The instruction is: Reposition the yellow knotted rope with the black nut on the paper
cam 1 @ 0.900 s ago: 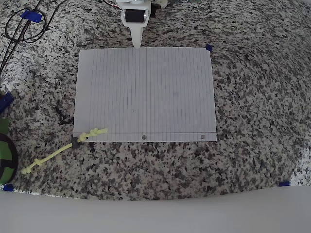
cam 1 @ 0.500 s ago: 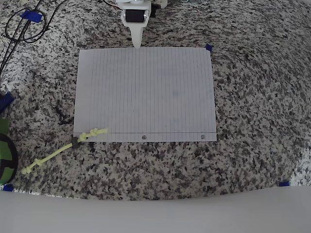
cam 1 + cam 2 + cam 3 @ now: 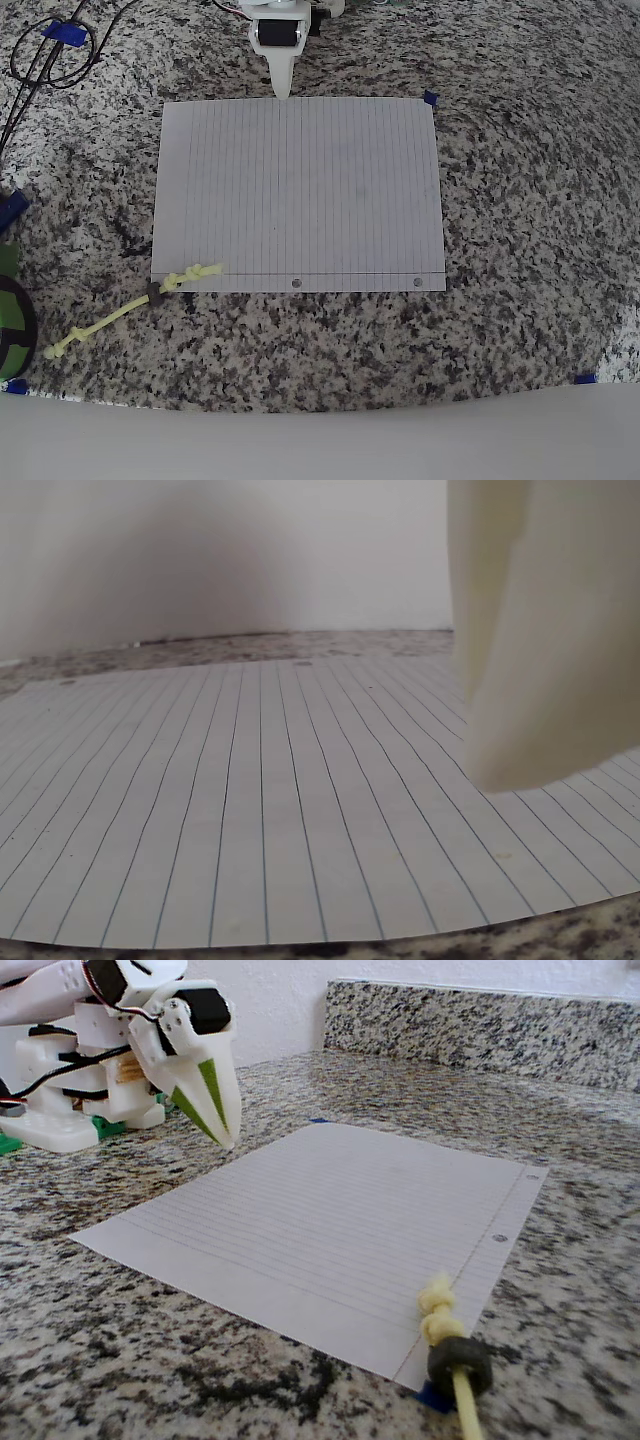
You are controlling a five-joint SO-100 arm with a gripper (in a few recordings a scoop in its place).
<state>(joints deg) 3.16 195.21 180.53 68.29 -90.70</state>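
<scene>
The bench (image 3: 520,180) is speckled granite, grey, black and white, polished enough to catch light in the fixed view. On it lies the paper (image 3: 298,195), a flat white lined sheet with punched holes along the long edge nearest the bottom of the overhead view.

The yellow knotted rope (image 3: 130,312) is a thin pale yellow-green cord running diagonally off the paper's lower-left corner in the overhead view. One lumpy knotted end rests on that corner, while the other knot lies out on the bare granite. The black nut (image 3: 155,292), a small dark matte ring, sits around the cord just at the paper's edge (in the fixed view (image 3: 460,1362) it touches the corner, with the knots stacked right behind it).

The pincer (image 3: 282,88) is smooth white plastic, tapering to a narrow point at the paper's far edge, well apart from the rope. In the fixed view (image 3: 222,1132) its two fingers lie pressed together, clenched on nothing, with green strips on their faces.
</scene>
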